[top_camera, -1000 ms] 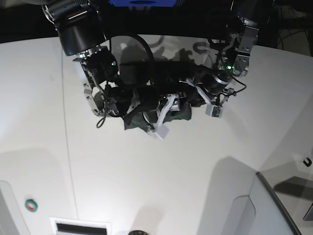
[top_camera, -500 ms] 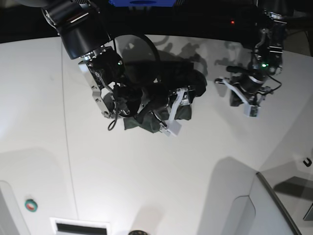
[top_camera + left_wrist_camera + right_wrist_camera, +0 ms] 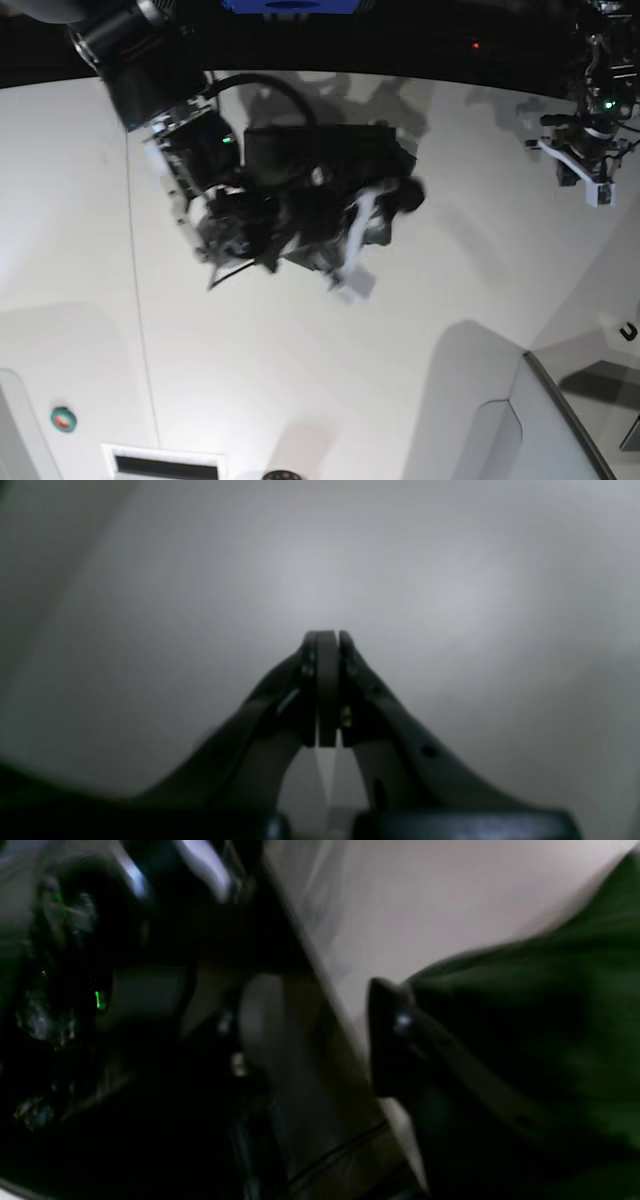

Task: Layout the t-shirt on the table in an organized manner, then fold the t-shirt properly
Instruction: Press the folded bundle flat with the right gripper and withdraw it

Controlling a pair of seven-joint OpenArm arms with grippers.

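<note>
The left claw (image 3: 327,640) is pressed together with nothing between its two dark fingers, whose tips meet flat against each other in the left wrist view; behind them there is only bare, blurred white bench (image 3: 150,605). In the base view this left claw (image 3: 590,180) hangs at the far right, over bare surface and well apart from the cloth. The right claw (image 3: 355,245) sits in the middle of the scene, at the right-hand side of the t-shirt (image 3: 320,170). Its pale camera bracket shows streaked with motion blur against the dark fabric, its white end poking out below the bundle. In the right wrist view a dark finger (image 3: 395,1020) lies against the dark green t-shirt (image 3: 525,1015), which fills the right side of that picture, but the view is too dim and smeared to show the opposite finger, so I cannot tell whether the right claw is spread or pinching the cloth. The t-shirt is a bunched, crumpled heap, not spread out: it lies on the bench (image 3: 300,380) toward the far middle, its long axis running roughly left to right in the base view, from the right arm's wrist to a rounded lump at its right end. Neck, hem and sleeves cannot be made out, so which way the shirt points is unclear. A thin dark seam line (image 3: 135,270) runs down the bench to the left of the heap.
</note>
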